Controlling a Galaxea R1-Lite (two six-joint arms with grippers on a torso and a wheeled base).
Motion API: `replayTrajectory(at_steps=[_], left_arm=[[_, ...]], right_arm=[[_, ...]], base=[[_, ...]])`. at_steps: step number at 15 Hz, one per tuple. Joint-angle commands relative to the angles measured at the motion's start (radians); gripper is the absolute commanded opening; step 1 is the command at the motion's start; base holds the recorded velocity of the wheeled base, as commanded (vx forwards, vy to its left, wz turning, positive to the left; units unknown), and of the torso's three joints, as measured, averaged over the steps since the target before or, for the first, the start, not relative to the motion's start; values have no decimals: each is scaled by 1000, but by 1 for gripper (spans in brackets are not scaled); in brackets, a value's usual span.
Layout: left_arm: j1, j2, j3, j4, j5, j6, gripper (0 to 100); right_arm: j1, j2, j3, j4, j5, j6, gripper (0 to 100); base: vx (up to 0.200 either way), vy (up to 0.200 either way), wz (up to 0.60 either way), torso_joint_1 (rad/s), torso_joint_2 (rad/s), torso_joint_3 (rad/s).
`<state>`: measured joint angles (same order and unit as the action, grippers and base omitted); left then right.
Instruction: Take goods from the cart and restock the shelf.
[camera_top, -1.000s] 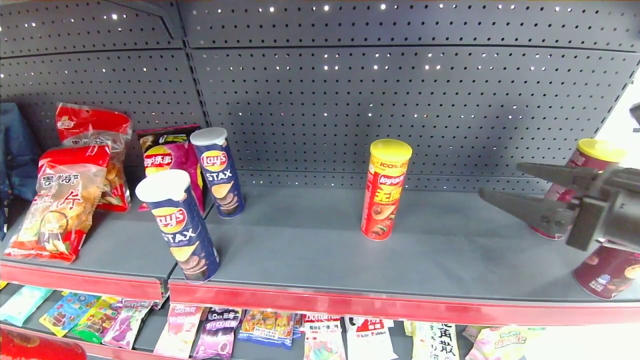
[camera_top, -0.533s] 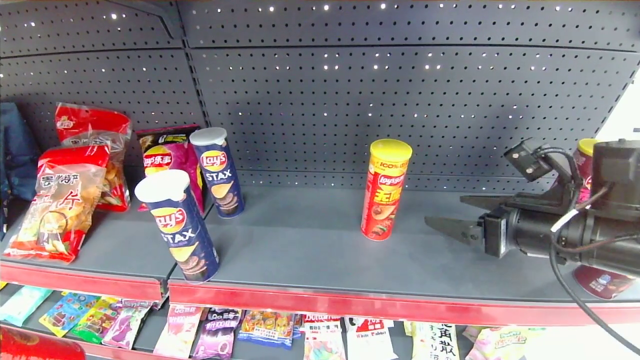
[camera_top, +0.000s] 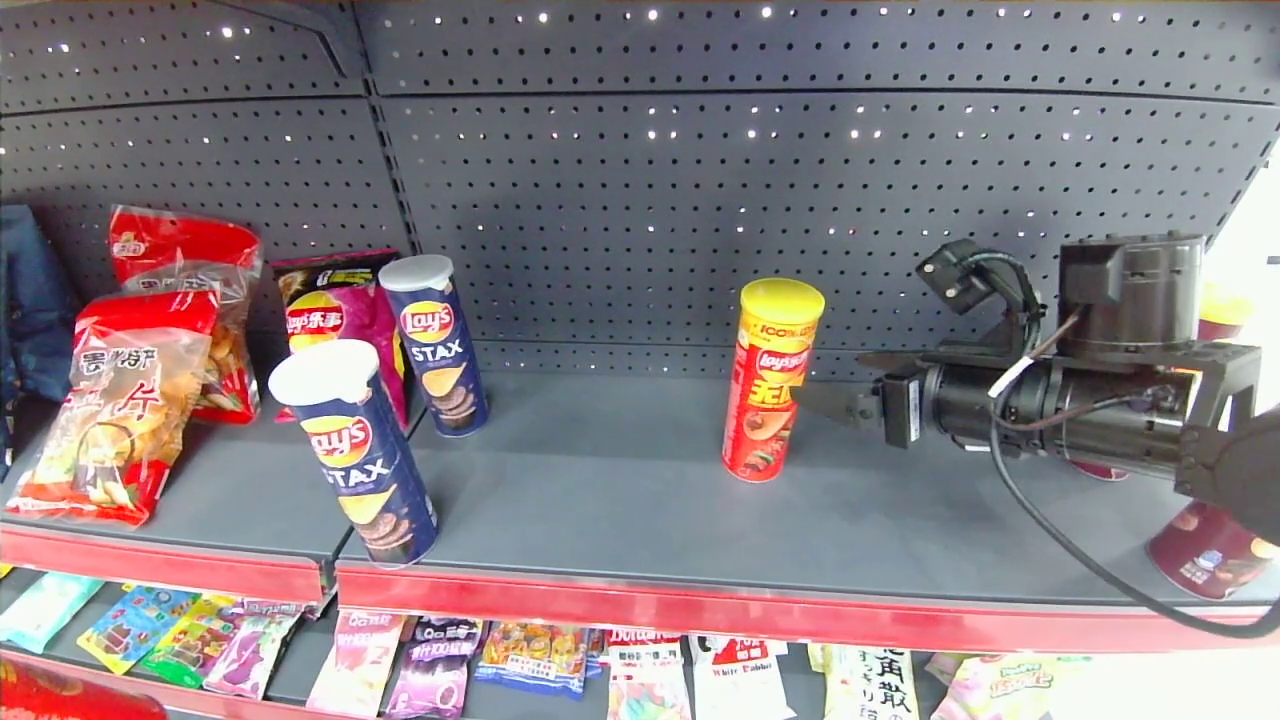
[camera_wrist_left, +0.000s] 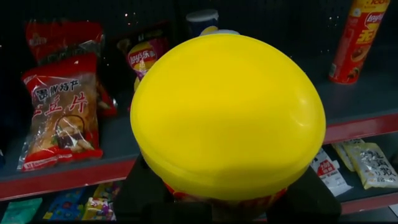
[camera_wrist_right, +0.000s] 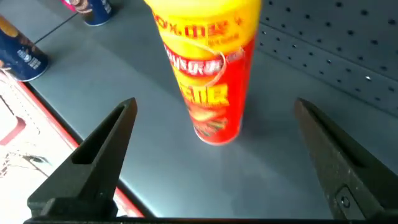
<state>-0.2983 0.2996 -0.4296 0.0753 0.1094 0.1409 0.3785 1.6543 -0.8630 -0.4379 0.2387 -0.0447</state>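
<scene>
A red chip can with a yellow lid (camera_top: 770, 385) stands upright in the middle of the grey shelf (camera_top: 600, 490). My right gripper (camera_top: 832, 385) hovers just to its right at mid-height, open, its near fingertip almost touching the can. In the right wrist view the same can (camera_wrist_right: 210, 74) stands just ahead of the gap of the open right gripper (camera_wrist_right: 214, 104), with nothing between the fingers. My left gripper (camera_wrist_left: 227, 208) is shut on another can with a yellow lid (camera_wrist_left: 227, 115) and a red body, held in front of the shelf.
Two blue cans (camera_top: 368, 455) (camera_top: 437, 345) stand left of centre, and snack bags (camera_top: 115, 405) lie at the far left. Maroon cans (camera_top: 1210, 550) stand at the far right behind my arm. The red shelf lip (camera_top: 700, 605) runs along the front.
My right gripper has swept left along the shelf from the maroon cans to the red can, staying open. The cans have not moved.
</scene>
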Motion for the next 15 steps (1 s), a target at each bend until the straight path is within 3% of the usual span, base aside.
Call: replayTrajectory(at_steps=[1,15], left_arm=[[1,4,2,1,3,0,0],[8,7,-8,0,46,3,0]], right_arm=[[22,42,-30,-1,1,0,100],[43,214,-240,-1,-4,34,100]], base=[[0,0,0,0,0,0],[0,0,0,0,0,0]])
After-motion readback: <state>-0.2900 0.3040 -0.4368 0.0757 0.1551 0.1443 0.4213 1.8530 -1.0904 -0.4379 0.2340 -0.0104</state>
